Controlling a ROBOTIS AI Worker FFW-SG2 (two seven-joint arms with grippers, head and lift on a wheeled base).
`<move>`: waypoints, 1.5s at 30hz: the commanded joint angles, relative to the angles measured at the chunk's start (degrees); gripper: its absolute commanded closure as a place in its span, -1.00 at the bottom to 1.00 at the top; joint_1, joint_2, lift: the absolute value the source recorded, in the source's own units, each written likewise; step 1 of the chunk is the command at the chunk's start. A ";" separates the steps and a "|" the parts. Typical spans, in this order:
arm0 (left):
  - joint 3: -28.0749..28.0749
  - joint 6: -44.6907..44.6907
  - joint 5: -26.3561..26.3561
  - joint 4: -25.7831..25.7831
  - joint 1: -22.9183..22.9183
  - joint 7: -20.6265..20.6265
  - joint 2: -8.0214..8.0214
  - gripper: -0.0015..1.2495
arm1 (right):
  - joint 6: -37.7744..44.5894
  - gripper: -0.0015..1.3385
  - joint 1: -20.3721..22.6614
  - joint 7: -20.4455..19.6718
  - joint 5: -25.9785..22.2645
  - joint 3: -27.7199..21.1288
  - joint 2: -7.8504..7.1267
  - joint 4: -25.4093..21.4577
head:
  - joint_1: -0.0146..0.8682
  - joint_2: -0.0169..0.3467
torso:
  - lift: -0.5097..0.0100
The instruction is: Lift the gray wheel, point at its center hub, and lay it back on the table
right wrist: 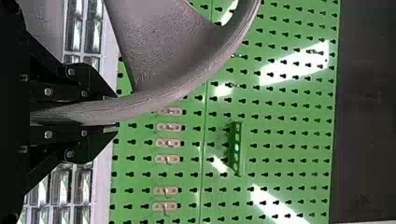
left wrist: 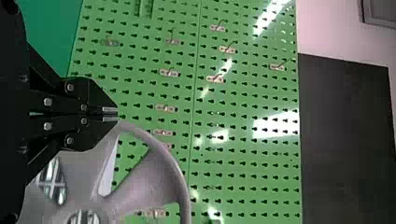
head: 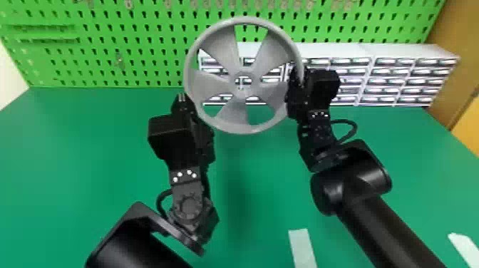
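Above the green table (head: 71, 160): you've got the gray wheel (head: 246, 129) up off the surface, approx. upright, broad face toward your head cam.
R gripper (head: 298, 80): holding the wheel; you have the rim pinched btwn its two fingers at the wheel's R side. R wrist view agrees: rim runs btwn the pads, one finger on each side.
L gripper (head: 182, 97): narrow, fingertips drawn together w/ just a slit btwn them in your L wrist view; you hold nothing w/ it. Tips sit just beside the rim on the wheel's L side, well apart from the hub.
Hub (head: 242, 83): mid-wheel, btwn your two grippers, w/ five broad spokes running out to the rim.
Pegboard (head: 142, 60): green, upright behind the wheel & table; small hooks (left wrist: 169, 73) on it in your L wrist view.
Drawer units (head: 370, 76): white-framed, behind the wheel & off to your R, along the table's far side.
White strips (head: 302, 249): two, on the table at your near R, apart from each other.
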 commanded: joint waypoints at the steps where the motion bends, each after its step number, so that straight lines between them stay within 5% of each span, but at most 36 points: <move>1: -4.14 -0.57 5.59 -0.60 -1.26 1.13 1.45 0.89 | 0.00 0.89 -0.23 0.00 0.21 -0.13 0.00 0.18 | 0.60 -0.64 | 0.59; 8: -9.06 -0.31 11.21 0.02 -4.51 3.86 3.83 0.89 | -0.09 0.89 -0.67 0.00 0.30 0.31 0.26 0.79 | 0.60 -0.64 | 0.59; 19: -10.47 -1.19 18.51 3.44 -7.50 3.77 4.09 0.89 | -1.84 0.89 -1.02 0.00 0.83 0.93 0.44 2.11 | 0.60 -0.64 | 0.59; 34: -12.58 -3.65 20.62 10.91 -12.33 -0.54 3.30 0.89 | -2.55 0.89 -1.02 0.00 1.01 1.72 0.44 2.55 | 0.60 -0.64 | 0.59; 45: -9.24 -4.44 19.91 16.89 -14.97 -4.85 1.10 0.91 | -2.99 0.89 -0.85 0.00 0.48 2.68 0.26 2.46 | 0.60 -0.64 | 0.59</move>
